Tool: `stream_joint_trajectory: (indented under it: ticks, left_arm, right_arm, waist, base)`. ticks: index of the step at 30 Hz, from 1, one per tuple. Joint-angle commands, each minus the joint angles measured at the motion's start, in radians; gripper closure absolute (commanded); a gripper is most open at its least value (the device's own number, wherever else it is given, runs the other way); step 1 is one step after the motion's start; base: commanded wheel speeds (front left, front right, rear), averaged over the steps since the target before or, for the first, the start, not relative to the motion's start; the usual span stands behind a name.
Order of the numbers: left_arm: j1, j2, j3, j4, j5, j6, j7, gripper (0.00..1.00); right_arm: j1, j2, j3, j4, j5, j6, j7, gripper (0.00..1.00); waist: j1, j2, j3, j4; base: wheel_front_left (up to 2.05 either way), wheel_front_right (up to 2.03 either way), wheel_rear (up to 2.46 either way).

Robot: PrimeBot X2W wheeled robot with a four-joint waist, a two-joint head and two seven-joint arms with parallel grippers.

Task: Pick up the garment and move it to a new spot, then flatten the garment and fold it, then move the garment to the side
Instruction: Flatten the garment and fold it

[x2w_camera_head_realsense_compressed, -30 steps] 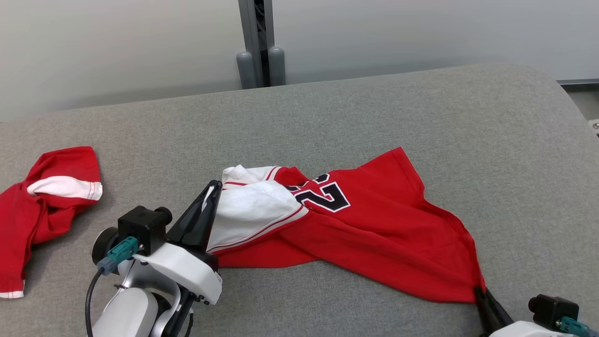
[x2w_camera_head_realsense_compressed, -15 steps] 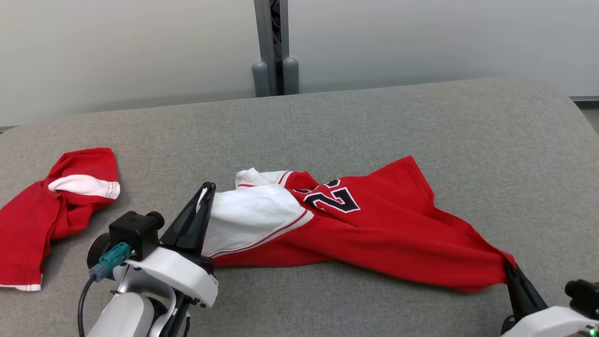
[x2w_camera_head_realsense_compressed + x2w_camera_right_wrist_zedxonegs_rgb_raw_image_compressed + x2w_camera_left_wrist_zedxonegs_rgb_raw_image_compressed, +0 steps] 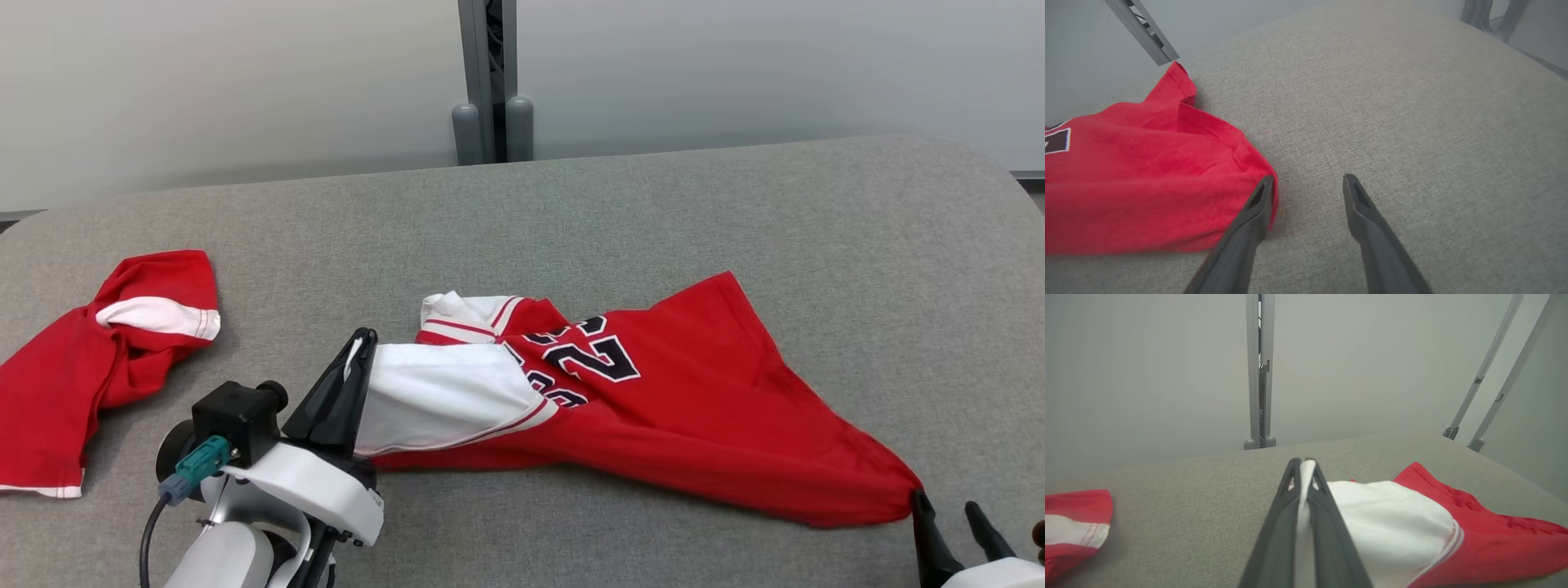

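Observation:
The garment [image 3: 694, 408] is a red jersey with a white sleeve and dark numbers, stretched across the grey cushioned table [image 3: 571, 212]. My left gripper [image 3: 362, 340] is shut on the white sleeve edge at the garment's left end; white cloth shows pinched between its fingers [image 3: 1303, 486] in the left wrist view. My right gripper [image 3: 947, 505] stands open at the garment's lower right corner. In the right wrist view that gripper [image 3: 1306, 179] has its left fingertip beside the red corner [image 3: 1249, 171] and bare table between the fingers.
A second red and white garment [image 3: 90, 359] lies crumpled at the table's left edge. A grey post [image 3: 490, 82] stands behind the table against a pale wall. The table's rounded right edge [image 3: 1012, 188] is near my right arm.
My right gripper has opened and let go of the red corner, which now lies on the table. The garment is pulled out longer to the right. The head camera has shifted.

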Motion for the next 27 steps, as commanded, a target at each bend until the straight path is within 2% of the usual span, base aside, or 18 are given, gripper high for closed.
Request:
stream_joint_trajectory:
  ticks: [1,5,13,17,27]
  left_arm:
    - [0.005,0.002,0.001,0.002,-0.004,0.004,-0.007,1.00]
    - [0.007,-0.003,-0.005,0.005,-0.007,0.005,-0.007,1.00]
    - [0.002,-0.004,-0.017,0.005,-0.012,0.001,-0.002,1.00]
    - [-0.005,-0.005,-0.022,0.004,-0.011,0.002,-0.001,1.00]
    - [-0.034,-0.015,-0.046,0.007,-0.002,-0.003,0.004,1.00]
  right_arm:
    - [-0.006,0.000,-0.015,0.001,-0.016,0.000,0.000,0.00]
    - [-0.032,0.012,-0.031,-0.016,-0.039,0.000,-0.015,0.00]
    - [-0.067,0.019,-0.004,-0.085,-0.028,0.000,-0.059,0.00]
    - [-0.078,0.012,0.018,-0.095,-0.024,0.000,-0.046,0.00]
    - [-0.152,-0.048,0.066,0.012,-0.018,0.000,0.048,0.00]
  waist:
    - [0.0000,0.0000,-0.001,0.002]
    - [0.0000,0.0000,-0.004,0.004]
    - [0.0000,0.0000,-0.004,0.008]
    - [0.0000,0.0000,-0.001,0.012]
    - [0.0000,0.0000,0.033,0.036]
  base:
    - [0.00,0.00,0.00]
    - [0.00,0.00,0.00]
    - [0.00,0.00,0.00]
    - [0.00,0.00,0.00]
    - [0.00,0.00,0.00]
